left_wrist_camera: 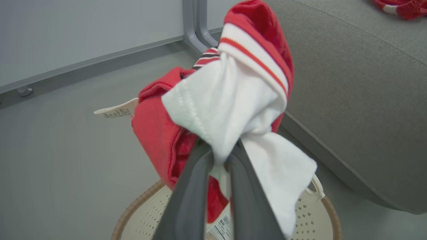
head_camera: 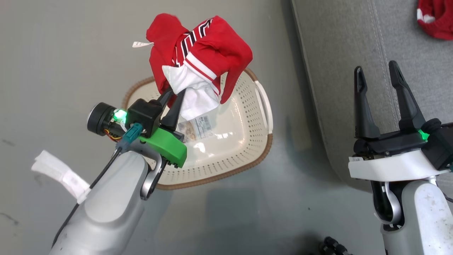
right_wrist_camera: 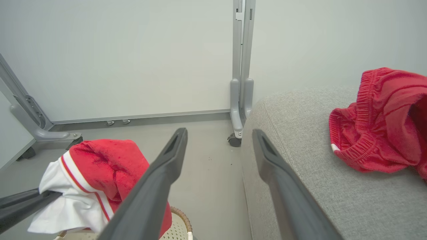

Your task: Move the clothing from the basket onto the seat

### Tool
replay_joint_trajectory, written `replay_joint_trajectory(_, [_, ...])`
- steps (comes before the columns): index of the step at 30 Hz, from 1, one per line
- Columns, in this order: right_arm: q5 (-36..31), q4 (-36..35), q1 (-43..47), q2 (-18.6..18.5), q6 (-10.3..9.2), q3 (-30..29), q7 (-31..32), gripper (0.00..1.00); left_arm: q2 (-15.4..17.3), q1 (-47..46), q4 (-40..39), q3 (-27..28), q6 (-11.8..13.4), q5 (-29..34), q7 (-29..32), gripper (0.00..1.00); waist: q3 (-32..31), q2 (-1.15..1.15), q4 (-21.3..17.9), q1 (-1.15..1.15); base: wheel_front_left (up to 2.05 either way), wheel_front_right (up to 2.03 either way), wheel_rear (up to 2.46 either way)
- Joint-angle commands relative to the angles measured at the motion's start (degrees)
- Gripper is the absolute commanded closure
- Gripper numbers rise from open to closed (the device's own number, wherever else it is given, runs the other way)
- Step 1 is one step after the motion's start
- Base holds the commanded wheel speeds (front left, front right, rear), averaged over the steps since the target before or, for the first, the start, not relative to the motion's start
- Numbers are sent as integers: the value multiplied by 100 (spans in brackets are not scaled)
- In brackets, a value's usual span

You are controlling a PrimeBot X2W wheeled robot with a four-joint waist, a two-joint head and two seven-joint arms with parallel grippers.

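Grey bare floor point(head_camera: 53, 71) runs back to a pale partition wall on metal castor legs point(right_wrist_camera: 242, 100). On it stands the cream-white perforated plastic laundry basket point(head_camera: 247, 117) with a brown woven-look rim, near the large grey fabric-upholstered seat cushion point(head_camera: 339, 53) but not touching it. The left claw point(head_camera: 176, 95) is pinched tight on the white panel of a soft red sports garment point(head_camera: 212, 49) with striped trim, holding it bunched in the air above the basket, whose sticker label point(head_camera: 200, 125) shows on its bottom. A second red garment point(head_camera: 437, 17) lies crumpled toward the seat's far right edge. The right claw point(head_camera: 376, 67) hovers over the seat close to its left edge, its dark fingers spread wide and gripping nothing.
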Motion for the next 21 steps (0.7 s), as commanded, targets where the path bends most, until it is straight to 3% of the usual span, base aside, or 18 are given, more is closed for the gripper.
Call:
replay_joint_trajectory(1, [-38, -18, 112, -15, -2, -44, 55, 0, 25, 180, -220, 95, 38, 3, -17, 100, -666, 0, 538, 0, 0, 0, 0])
replay_joint_trajectory(12, [-107, 44, 511, -15, -2, 2, 428, 0, 28, 1023, -1919, 954, 156, 151, -17, 100, -1606, 0, 923, 0, 0, 0, 0])
replay_joint_trajectory(21, [-42, 177, 890, -14, -2, 201, 627, 0, 66, 1616, -2772, 1389, 144, 164, -10, 100, -2345, 0, 967, 0, 0, 0, 0])
